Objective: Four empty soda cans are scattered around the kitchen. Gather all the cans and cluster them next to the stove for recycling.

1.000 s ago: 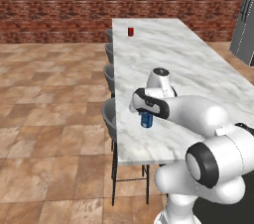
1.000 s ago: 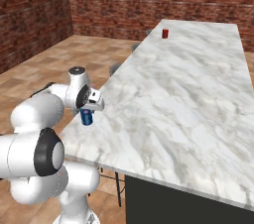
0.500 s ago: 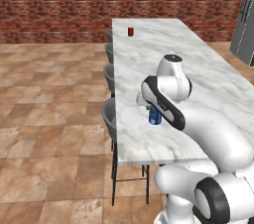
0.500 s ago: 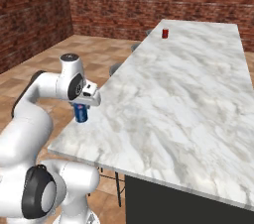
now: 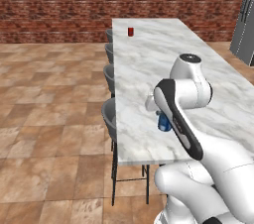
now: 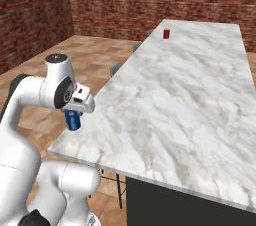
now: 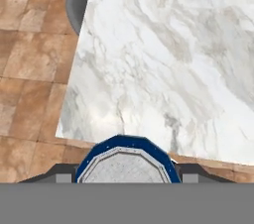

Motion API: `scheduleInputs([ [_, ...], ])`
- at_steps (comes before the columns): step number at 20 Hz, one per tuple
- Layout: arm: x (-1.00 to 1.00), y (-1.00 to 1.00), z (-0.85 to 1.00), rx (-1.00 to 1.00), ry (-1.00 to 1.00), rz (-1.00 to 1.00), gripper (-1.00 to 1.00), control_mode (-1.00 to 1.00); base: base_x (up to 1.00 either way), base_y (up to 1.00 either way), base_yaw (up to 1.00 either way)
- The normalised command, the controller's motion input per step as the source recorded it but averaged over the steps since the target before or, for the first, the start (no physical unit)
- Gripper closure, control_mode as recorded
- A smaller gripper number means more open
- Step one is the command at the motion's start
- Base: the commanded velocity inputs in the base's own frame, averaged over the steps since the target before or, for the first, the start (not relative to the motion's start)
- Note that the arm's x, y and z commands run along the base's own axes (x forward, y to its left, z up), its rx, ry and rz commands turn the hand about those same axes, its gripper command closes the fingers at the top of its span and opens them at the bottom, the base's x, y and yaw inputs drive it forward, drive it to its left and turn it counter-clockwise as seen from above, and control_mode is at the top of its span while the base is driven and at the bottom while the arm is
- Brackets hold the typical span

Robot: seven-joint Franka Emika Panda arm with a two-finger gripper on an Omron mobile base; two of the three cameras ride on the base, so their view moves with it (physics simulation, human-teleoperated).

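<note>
My gripper (image 6: 74, 116) is shut on a blue soda can (image 6: 73, 120) with a silver top. It holds the can upright in the air by the near left corner of the white marble counter (image 6: 175, 100). In the left base view the blue can (image 5: 163, 122) shows just beside my forearm, with the gripper (image 5: 161, 118) on it. The hand view looks down on the can's silver top (image 7: 127, 162) between the gripper (image 7: 127, 173) tips. A red soda can (image 5: 130, 31) stands upright at the counter's far end (image 6: 166, 33). The stove is out of view.
Grey bar stools (image 5: 110, 115) line the counter's left side over a brown tiled floor (image 5: 49, 119). A red brick wall (image 5: 74, 0) closes the back. A steel-grey appliance (image 5: 244, 25) stands at the far right.
The arm has swung up and round, its upper link now standing high over the counter. The blue can stays gripped and has shifted slightly back towards the base.
</note>
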Motion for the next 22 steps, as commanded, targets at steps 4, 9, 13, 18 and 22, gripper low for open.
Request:
scheduleInputs([
  [4, -0.56, 0.0, 0.24, 0.0, 0.0, 0.0, 1.0, -1.0, 0.0, 0.0, 0.0],
  [9, -0.72, 0.0, 0.2, 0.0, -0.01, 0.0, 1.0, -1.0, 0.0, 0.0, 0.0],
  [13, -0.63, 0.0, 0.18, 0.0, 0.0, 0.0, 1.0, -1.0, 0.0, 0.0, 0.0],
  [18, -0.39, 0.0, 0.08, 0.0, 0.0, 0.0, 1.0, 1.0, -0.26, -0.02, 0.0],
  [22, 0.0, 0.0, 0.0, 0.0, 0.0, 0.0, 1.0, 1.0, -0.69, -0.04, 0.0],
])
